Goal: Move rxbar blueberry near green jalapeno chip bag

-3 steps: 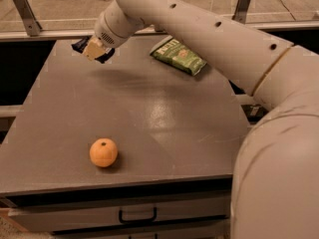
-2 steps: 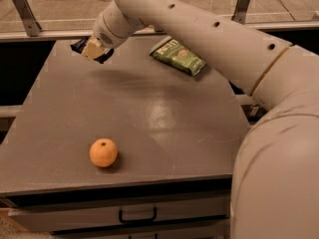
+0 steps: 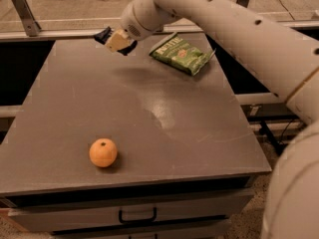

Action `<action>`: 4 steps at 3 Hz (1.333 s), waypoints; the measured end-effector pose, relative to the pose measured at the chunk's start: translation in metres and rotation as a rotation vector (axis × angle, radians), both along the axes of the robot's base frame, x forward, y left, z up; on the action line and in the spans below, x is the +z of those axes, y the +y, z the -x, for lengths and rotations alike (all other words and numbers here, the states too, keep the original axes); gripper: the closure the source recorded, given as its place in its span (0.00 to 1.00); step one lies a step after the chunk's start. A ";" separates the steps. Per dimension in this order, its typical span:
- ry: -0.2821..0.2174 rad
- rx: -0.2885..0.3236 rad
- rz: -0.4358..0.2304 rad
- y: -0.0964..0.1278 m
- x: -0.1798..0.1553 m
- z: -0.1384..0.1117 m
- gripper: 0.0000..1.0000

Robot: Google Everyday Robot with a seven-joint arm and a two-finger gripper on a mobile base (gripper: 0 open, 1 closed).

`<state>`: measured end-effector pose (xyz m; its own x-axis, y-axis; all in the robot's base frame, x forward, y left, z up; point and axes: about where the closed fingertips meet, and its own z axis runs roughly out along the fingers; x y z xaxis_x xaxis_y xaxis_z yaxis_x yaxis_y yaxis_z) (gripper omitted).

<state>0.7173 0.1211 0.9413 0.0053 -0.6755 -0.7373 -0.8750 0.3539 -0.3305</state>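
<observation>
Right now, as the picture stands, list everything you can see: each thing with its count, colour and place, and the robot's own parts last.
green jalapeno chip bag: one, green with white lettering, lying flat at the table's far right.
orange fruit: one, orange, near the table's front left, apart from everything else.
table: one, grey, filling the middle of the view.
drawers: two, grey with black handles, under the table's front edge.
arm: one, white, reaching in from the right across the far side of the table.
gripper: one, beige and black, above the table's far edge, left of the bag.
</observation>
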 end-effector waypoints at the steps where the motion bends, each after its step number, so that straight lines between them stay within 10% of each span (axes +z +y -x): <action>1: -0.015 -0.084 -0.004 -0.057 0.010 0.010 1.00; 4: -0.052 -0.317 0.023 -0.212 0.016 0.062 1.00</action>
